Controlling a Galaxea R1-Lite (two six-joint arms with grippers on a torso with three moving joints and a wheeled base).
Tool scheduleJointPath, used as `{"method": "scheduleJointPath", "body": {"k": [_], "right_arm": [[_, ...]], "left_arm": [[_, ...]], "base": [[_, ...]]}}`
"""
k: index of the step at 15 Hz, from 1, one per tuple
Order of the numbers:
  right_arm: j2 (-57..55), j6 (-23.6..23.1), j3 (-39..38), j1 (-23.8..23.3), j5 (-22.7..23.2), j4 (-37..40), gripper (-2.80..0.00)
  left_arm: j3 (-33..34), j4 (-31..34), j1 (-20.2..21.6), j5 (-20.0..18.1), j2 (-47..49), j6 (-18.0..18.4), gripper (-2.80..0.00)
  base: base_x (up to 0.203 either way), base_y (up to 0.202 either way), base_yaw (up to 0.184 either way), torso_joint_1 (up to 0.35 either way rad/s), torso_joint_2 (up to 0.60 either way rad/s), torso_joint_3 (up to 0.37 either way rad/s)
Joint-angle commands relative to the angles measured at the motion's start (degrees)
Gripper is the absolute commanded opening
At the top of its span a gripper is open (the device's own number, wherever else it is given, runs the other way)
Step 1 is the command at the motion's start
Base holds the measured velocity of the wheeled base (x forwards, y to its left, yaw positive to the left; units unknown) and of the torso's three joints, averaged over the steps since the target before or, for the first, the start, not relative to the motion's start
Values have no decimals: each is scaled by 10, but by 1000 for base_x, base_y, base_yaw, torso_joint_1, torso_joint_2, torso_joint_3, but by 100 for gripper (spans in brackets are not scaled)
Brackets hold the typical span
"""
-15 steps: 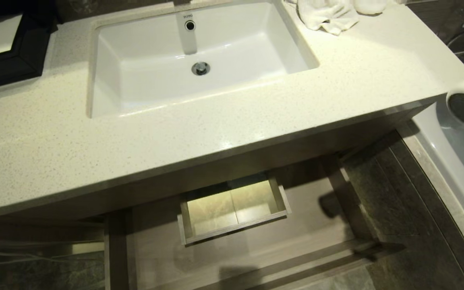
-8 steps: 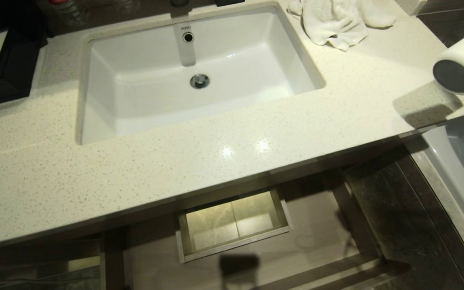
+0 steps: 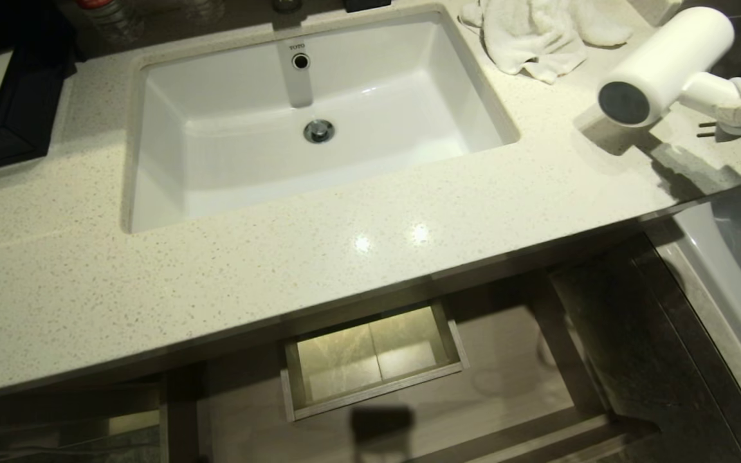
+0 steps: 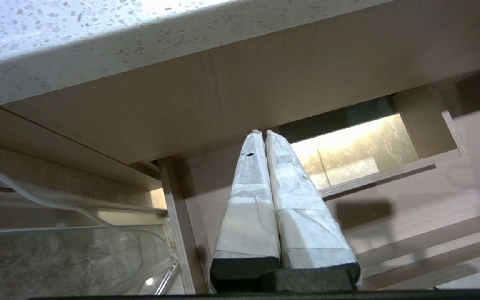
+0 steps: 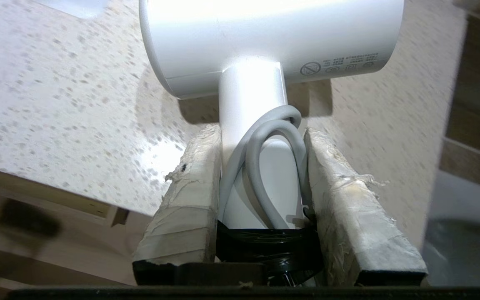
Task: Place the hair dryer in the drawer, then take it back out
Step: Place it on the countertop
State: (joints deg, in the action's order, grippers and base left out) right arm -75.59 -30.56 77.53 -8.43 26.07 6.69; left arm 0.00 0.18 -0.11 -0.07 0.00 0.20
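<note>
The white hair dryer (image 3: pixel 666 61) hangs just above the speckled countertop (image 3: pixel 280 257) at its far right, with the dark grey round end turned toward the sink. My right gripper (image 3: pixel 727 103) comes in from the right edge, shut on the hair dryer's handle. The right wrist view shows both taped fingers (image 5: pixel 190 187) clamping the handle and the grey cord of the hair dryer (image 5: pixel 265 37). The drawer (image 3: pixel 505 360) stands pulled out below the counter, its boxed cutout (image 3: pixel 370 360) lit. My left gripper (image 4: pixel 263 132) is shut and empty, parked low beside the drawer (image 4: pixel 431 200).
A white sink (image 3: pixel 409 77) is set into the counter. A crumpled white towel (image 3: pixel 538 38) lies behind the hair dryer. A dark frame (image 3: pixel 4 109) stands at the far left. A bathtub rim (image 3: pixel 724 283) runs along the right, past the counter's end.
The whole view shifted. The hair dryer came from beyond the counter's right end leftward over the countertop, still held by my right gripper.
</note>
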Motion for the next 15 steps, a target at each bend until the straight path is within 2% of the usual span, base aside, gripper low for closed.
{"method": "scheduleJointPath", "body": {"k": [1, 3, 6, 10, 15], "right_arm": [[-76, -1, 50, 2, 72, 4, -280], [-102, -5, 67, 3, 105, 2, -280], [-160, -12, 104, 4, 126, 1, -280], [-208, -13, 153, 5, 129, 1, -280], [-170, -32, 148, 1, 129, -8, -280]], "left_arm": [[1, 0, 0, 0, 0, 0, -280], [1, 0, 0, 1, 0, 0, -280], [1, 0, 0, 0, 0, 0, -280], [1, 0, 0, 0, 0, 0, -280], [1, 0, 0, 0, 0, 0, -280]], "base": [[0, 0, 0, 0, 0, 0], [0, 0, 0, 0, 0, 0], [0, 0, 0, 0, 0, 0], [0, 0, 0, 0, 0, 0], [0, 0, 0, 0, 0, 0]]}}
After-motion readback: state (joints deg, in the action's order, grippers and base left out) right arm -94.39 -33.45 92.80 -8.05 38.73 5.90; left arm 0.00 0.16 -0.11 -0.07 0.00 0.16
